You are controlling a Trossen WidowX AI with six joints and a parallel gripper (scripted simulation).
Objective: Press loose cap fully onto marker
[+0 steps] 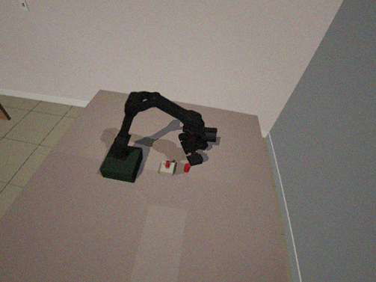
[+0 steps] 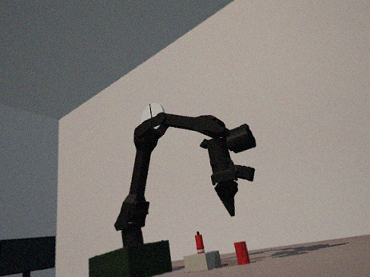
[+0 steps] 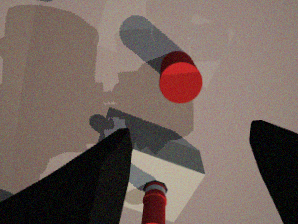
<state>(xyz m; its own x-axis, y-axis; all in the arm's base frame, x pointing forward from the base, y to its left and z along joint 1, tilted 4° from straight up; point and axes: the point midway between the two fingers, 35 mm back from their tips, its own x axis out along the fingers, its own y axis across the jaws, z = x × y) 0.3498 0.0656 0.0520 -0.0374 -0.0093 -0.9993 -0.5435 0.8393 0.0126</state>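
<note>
A red marker (image 1: 167, 164) (image 2: 199, 242) (image 3: 153, 212) stands upright in a pale holder block (image 1: 164, 169) (image 2: 195, 262) (image 3: 188, 181) on the table. The red cap (image 1: 186, 167) (image 2: 241, 253) (image 3: 180, 80) stands loose on the table just beside the block. My gripper (image 2: 231, 212) (image 1: 195, 159) (image 3: 189, 135) hangs pointing down, well above the cap and clear of it. Its fingers are apart with nothing between them. In the wrist view the cap lies ahead between the two dark fingers, and the marker shows near the left finger.
The arm's dark green base (image 1: 122, 165) (image 2: 129, 263) stands on the table to the left of the holder block. A wall runs behind the table, and the table's right edge (image 1: 277, 185) borders a grey wall.
</note>
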